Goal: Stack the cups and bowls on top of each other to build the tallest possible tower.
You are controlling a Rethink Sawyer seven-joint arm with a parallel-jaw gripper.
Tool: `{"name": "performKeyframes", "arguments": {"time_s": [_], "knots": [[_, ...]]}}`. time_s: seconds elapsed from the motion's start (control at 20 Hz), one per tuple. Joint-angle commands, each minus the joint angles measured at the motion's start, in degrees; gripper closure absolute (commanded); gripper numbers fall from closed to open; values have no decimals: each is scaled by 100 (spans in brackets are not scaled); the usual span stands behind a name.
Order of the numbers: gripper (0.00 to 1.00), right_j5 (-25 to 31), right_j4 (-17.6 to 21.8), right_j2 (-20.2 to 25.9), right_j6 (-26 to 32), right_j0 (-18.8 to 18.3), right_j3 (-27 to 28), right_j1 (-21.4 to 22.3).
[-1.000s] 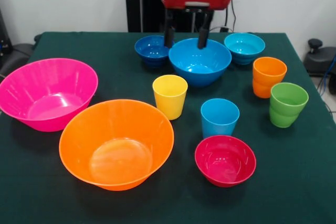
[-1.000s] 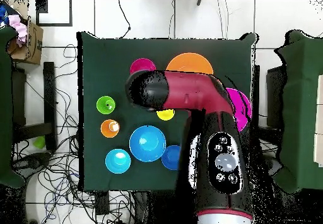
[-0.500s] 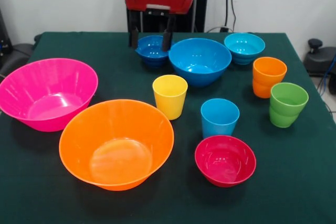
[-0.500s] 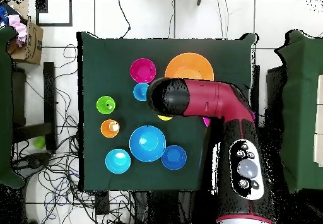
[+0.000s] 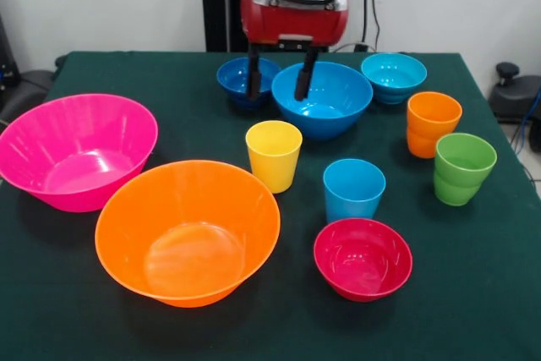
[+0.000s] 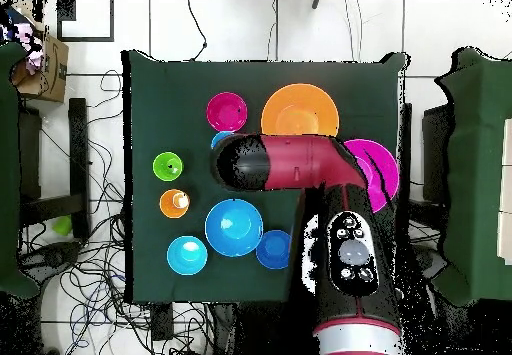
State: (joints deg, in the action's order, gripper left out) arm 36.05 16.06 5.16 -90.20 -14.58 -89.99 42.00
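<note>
My gripper (image 5: 277, 84) hangs open and empty high above the table, near the yellow cup (image 5: 273, 155). The large pink bowl (image 5: 76, 150) and large orange bowl (image 5: 188, 230) sit on the left. The light-blue cup (image 5: 353, 189) and small red bowl (image 5: 363, 258) stand in front. On the right are the cyan bowl (image 5: 394, 76), orange cup (image 5: 433, 123) and green cup (image 5: 463, 166). Each stands alone; no tower is in view. In the overhead view the arm (image 6: 285, 163) hides the yellow cup.
A dark green cloth covers the table (image 5: 473, 293). Overhead, the arm also covers part of the pink bowl (image 6: 380, 171) and the light-blue cup (image 6: 220, 138). Cables lie on the floor around the table, and a cardboard box (image 6: 40, 61) sits beyond its corner.
The gripper swung to the left, high in front of the blue bowls. It has now come back toward the middle, lower and nearer the yellow cup. It stayed open, and no cup or bowl moved.
</note>
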Motion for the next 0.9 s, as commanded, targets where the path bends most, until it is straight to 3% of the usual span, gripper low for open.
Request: {"name": "performKeyframes", "arguments": {"time_s": [0.05,0.45,0.65,0.9], "knots": [[0,-219,303,295,-342,286,-280,-426],[0,-414,267,283,-327,260,-146,-590],[0,-452,134,467,-193,66,-240,-626],[0,-715,233,445,-236,65,-191,-798]]}}
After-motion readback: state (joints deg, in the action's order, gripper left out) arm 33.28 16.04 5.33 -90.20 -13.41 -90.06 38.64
